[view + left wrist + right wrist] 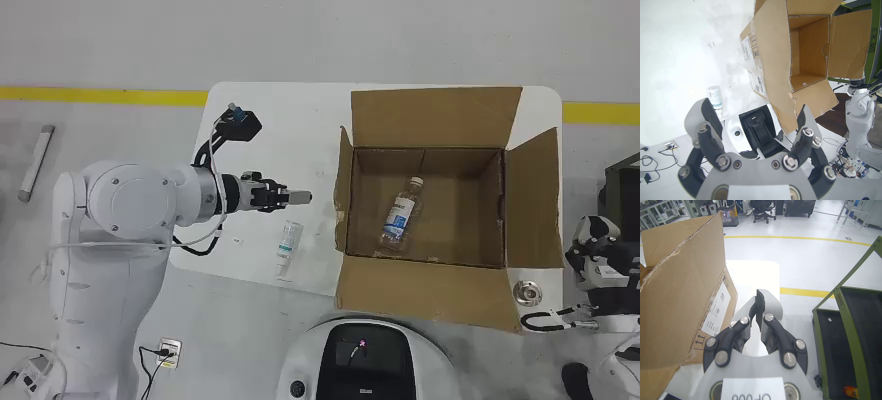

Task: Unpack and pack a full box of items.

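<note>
An open cardboard box [522, 190] stands on the right half of the white table [270, 120], flaps spread. One small clear bottle with a white label [399, 213] lies on the box floor. A second such bottle [288, 249] [715, 97] lies on the table left of the box, near the front edge. My left gripper [296, 197] [755, 113] hovers open and empty above the table, just behind that bottle and left of the box wall [772, 62]. My right gripper [757, 302] is shut on nothing, raised to the right of the box, just off the table's right edge.
A green cart with a black inside [857, 332] stands right of the table, close to my right arm. A yellow floor line [100, 96] runs behind the table. The box's left flap [343, 190] stands up between my left gripper and the box's inside.
</note>
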### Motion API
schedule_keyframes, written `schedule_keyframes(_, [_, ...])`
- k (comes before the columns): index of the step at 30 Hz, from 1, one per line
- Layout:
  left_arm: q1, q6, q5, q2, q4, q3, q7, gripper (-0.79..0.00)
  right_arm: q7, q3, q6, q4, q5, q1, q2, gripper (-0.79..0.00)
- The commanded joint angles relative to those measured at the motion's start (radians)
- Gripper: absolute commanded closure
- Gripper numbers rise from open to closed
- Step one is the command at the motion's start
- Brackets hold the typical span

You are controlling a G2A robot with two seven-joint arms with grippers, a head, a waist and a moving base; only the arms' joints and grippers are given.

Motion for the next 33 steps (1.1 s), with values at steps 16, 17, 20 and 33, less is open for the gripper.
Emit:
schedule_keyframes(16, [0.038,-0.096,0.169,0.018,-0.056,0.012,0.036,-0.785,0.0,0.0,0.0,0.0,0.0,0.0,0.0,0.0])
schedule_keyframes(17, [0.046,-0.109,0.22,0.023,-0.068,0.012,0.019,-0.785,0.0,0.0,0.0,0.0,0.0,0.0,0.0,0.0])
schedule_keyframes(20, [0.083,-0.145,0.253,0.036,-0.075,0.004,0.0,-0.785,0.0,0.0,0.0,0.0,0.0,0.0,0.0,0.0])
schedule_keyframes(33, [0.271,-0.27,0.486,0.11,-0.13,0.128,0.0,-0.785,0.0,0.0,0.0,0.0,0.0,0.0,0.0,0.0])
